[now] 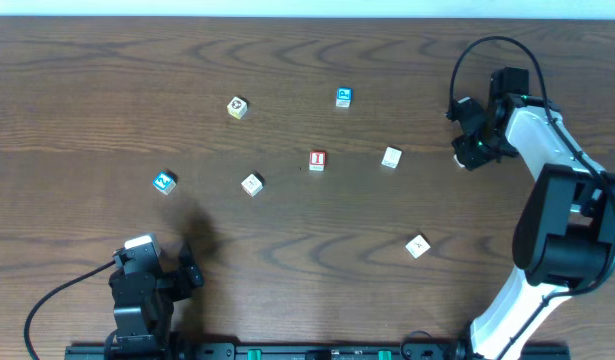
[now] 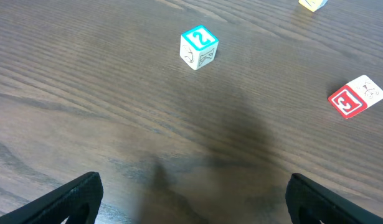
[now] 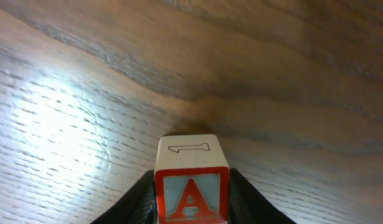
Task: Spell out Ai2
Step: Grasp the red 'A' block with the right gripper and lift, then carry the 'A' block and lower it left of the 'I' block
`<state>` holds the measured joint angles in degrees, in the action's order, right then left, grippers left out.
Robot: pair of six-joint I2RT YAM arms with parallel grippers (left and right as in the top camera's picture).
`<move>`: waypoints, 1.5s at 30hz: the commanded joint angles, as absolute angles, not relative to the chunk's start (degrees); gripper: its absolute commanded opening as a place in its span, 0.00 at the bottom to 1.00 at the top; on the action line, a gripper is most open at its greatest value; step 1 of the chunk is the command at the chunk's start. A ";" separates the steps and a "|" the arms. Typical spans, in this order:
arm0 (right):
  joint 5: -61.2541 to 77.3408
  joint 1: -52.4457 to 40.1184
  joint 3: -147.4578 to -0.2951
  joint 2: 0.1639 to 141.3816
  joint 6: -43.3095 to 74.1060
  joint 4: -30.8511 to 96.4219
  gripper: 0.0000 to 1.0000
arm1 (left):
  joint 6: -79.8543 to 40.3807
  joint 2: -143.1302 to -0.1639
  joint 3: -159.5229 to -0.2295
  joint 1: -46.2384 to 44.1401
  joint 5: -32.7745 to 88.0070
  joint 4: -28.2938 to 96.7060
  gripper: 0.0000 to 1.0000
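The right pincer (image 3: 192, 208) is clamped on the A block (image 3: 192, 186), one finger on each side of it. It stands well to the right-arm side of the red block (image 1: 317, 160). Whether the A block touches the tabletop (image 1: 87, 80) cannot be told. The left pincer (image 2: 194, 196) is wide apart and holds nothing. The 2 block (image 2: 199, 46) lies in front of it, well to the left-arm side of the red block.

What could go wrong:
- The A is on top and another drawing is on the side, so if the block tips it may be put down with a wrong face up.
- The hold seems to be low on the block, so it may turn or slip while it is carried.
- If the A block is set too close to the red block, it may push the red block out of line.
- The overhead letters are too small to read. The red block seems to carry a bar like an i, but a wrong block could be chosen.

Count: seven blocks lie loose and apart on the tabletop and one more is in the right pincer, so eight. There are two arms and two pincers.
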<state>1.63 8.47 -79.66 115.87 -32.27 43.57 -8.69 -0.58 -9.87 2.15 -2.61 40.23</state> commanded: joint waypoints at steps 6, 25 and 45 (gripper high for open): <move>5.45 4.58 -79.99 116.36 -15.16 39.77 0.11 | -7.68 -0.21 -9.17 2.33 -3.36 40.47 0.95; -3.44 -30.41 -103.28 113.21 23.75 53.60 0.02 | -7.70 -0.21 -9.17 2.33 -3.36 40.47 0.95; -9.67 -41.06 -103.28 127.61 48.62 49.56 0.01 | -7.68 -0.21 -9.17 2.33 -3.36 40.45 0.95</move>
